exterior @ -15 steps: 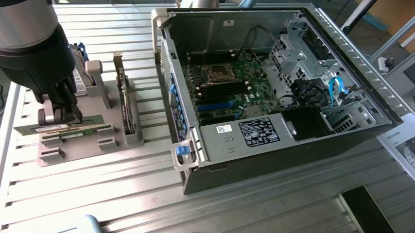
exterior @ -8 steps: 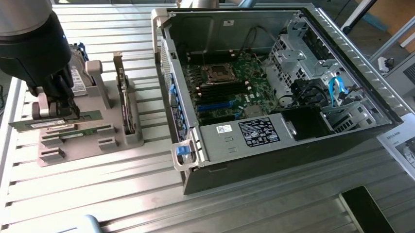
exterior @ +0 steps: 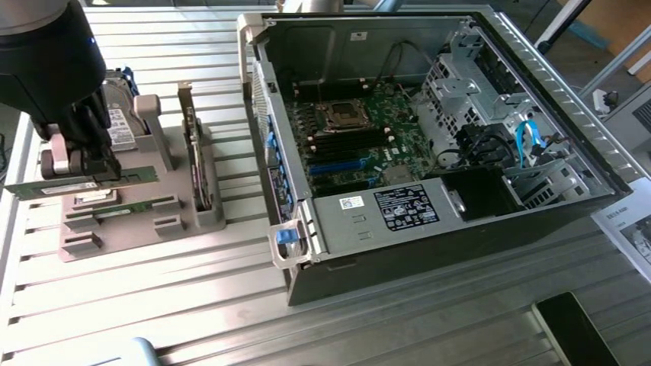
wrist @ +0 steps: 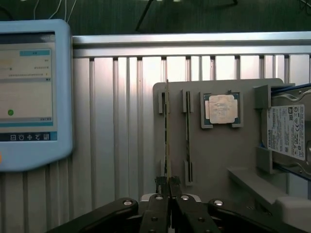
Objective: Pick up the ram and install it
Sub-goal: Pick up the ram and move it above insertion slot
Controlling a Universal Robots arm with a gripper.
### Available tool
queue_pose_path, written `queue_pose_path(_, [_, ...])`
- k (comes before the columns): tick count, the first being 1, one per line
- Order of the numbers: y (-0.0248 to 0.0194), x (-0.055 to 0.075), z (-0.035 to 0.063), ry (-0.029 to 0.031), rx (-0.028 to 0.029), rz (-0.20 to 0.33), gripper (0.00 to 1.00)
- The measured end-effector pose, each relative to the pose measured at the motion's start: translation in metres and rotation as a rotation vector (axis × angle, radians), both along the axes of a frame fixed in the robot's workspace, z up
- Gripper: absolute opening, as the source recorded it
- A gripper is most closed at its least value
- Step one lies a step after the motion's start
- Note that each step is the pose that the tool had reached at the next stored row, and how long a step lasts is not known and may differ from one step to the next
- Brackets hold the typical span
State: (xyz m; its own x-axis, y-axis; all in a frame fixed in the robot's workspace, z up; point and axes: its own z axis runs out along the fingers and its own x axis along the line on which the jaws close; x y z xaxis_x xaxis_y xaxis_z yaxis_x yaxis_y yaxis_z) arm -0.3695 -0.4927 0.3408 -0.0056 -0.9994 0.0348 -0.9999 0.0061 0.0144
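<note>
My gripper (exterior: 94,174) hangs over the grey holder tray (exterior: 152,229) at the exterior view's left, shut on a ram stick (exterior: 81,184), a long thin green board held level a little above the tray. In the wrist view this ram (wrist: 167,131) shows edge-on, running away from the closed fingertips (wrist: 163,187). A second, similar stick (wrist: 187,136) stands in its slot in the tray (wrist: 214,160); it also shows just below the held one (exterior: 127,207). The open computer case (exterior: 529,221) lies at the exterior view's right, with its motherboard (exterior: 351,137) exposed.
On the tray are a square silver processor (wrist: 222,109), a hard drive (wrist: 289,131) and an upright expansion card (exterior: 194,160). A light-blue touchscreen pendant (wrist: 29,92) lies beside the tray. The case's tall side wall (exterior: 267,152) stands between the tray and the motherboard.
</note>
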Motion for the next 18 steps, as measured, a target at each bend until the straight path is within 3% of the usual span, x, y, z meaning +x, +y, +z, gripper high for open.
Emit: queue_pose_path(18, [0.0000,0.001,0.0335,-0.0001,0.0000,0.000,0.12])
